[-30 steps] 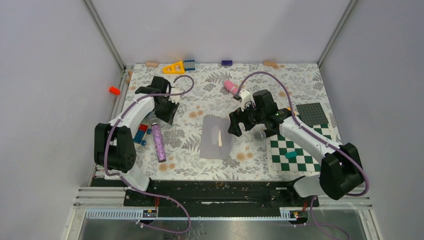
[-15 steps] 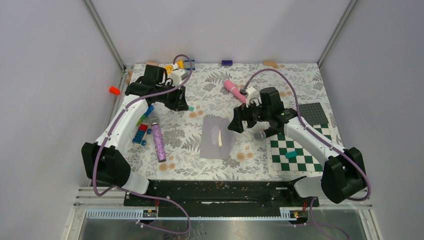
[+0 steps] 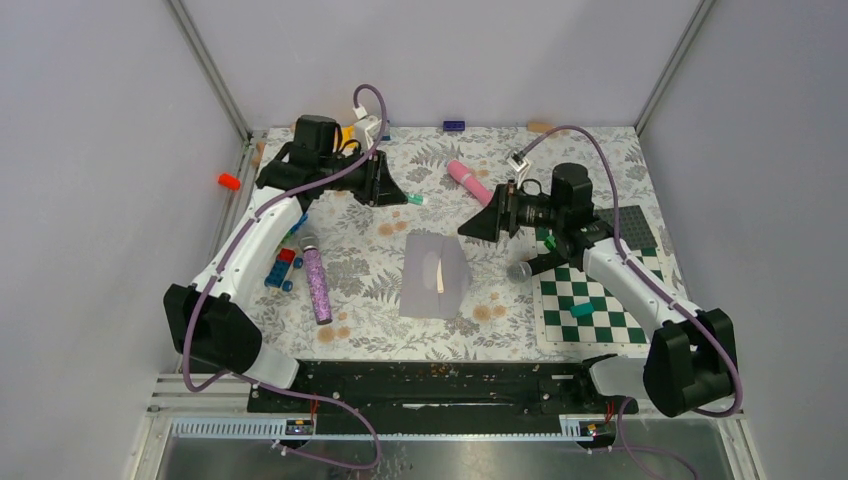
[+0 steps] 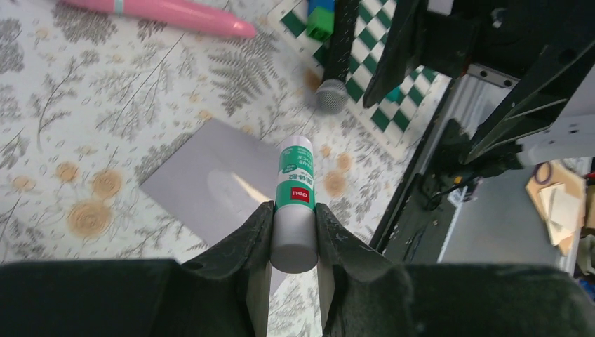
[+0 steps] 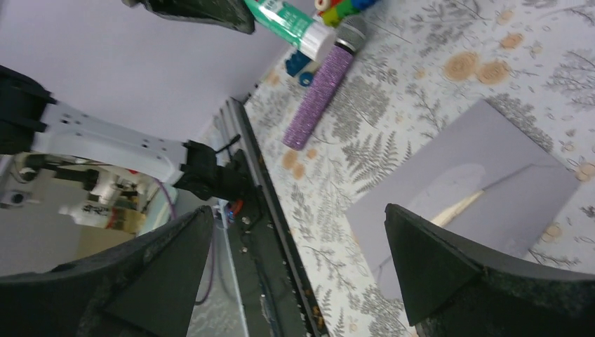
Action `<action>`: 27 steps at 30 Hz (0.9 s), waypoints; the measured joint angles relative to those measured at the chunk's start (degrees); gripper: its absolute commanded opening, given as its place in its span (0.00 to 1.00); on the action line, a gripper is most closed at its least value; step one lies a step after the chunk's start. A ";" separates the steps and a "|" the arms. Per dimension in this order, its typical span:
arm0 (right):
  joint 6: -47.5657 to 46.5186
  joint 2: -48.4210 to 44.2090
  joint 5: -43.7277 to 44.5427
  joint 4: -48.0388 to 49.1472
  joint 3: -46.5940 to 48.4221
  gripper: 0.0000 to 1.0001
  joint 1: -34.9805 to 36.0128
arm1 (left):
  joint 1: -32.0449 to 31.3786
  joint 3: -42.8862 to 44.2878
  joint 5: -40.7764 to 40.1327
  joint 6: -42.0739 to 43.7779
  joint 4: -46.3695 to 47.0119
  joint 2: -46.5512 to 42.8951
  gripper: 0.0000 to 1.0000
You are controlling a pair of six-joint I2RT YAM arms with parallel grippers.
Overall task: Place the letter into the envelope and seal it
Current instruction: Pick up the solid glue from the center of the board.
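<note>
Now I am gripping a green-and-white glue stick (image 4: 296,175) in my left gripper (image 4: 293,212), hovering beyond the envelope (image 3: 425,290), which is lying flat between my arms. My right gripper (image 5: 296,209) is hanging spread wide and empty beside the envelope. A cream sliver (image 3: 440,277) is showing at its flap, probably the letter already in. Gluing and sealing are not yet done.

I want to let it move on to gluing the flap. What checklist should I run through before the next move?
1. Glue stick gripped in left pincer: ok, jaws closed on its barrel.
2. Glue stick's cap off: cannot tell.
3. Right pincer free to help: ok, open and empty, raised near the envelope.
4. Letter fully inside: cannot tell, only a cream sliver shows at the flap's edge.
5. Envelope free of clutter: ok, the purple glitter microphone lies apart from it.
</note>
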 measured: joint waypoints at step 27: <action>39.30 5.86 -1.31 45.97 -8.37 0.89 -1.51 | -3.21 -24.33 9.79 -41.42 51.58 -8.15 0.18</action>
